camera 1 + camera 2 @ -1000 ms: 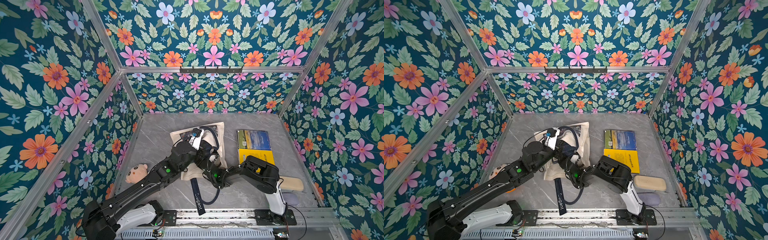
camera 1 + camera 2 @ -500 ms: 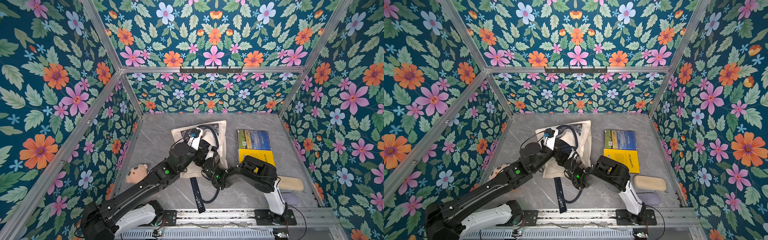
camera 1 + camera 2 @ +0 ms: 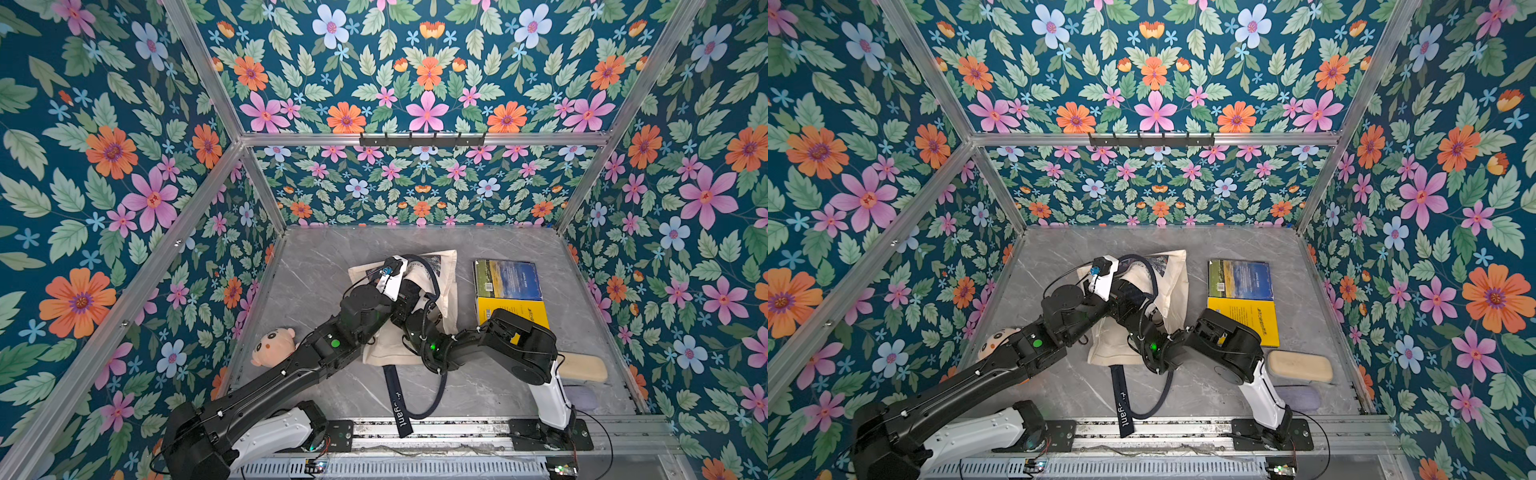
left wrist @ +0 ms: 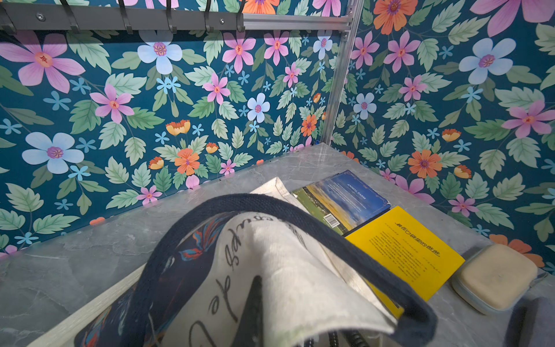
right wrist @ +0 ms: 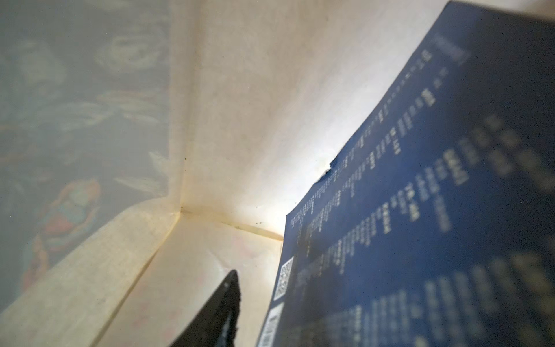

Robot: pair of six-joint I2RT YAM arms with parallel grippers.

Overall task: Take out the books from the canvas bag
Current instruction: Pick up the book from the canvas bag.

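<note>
This is a robot test booth, a lab rig dressed up like a home. Teal floral-print wall panels sit in a bare aluminium frame around a grey marble-patterned desk. Black-and-white robot arms are bolted to a slotted metal rail along the desk's front edge.

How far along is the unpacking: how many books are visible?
3. A landscape-cover book lies on the table beside the canvas bag; a yellow book lies next to it; a dark blue book is inside the bag. More may be hidden there.
</note>
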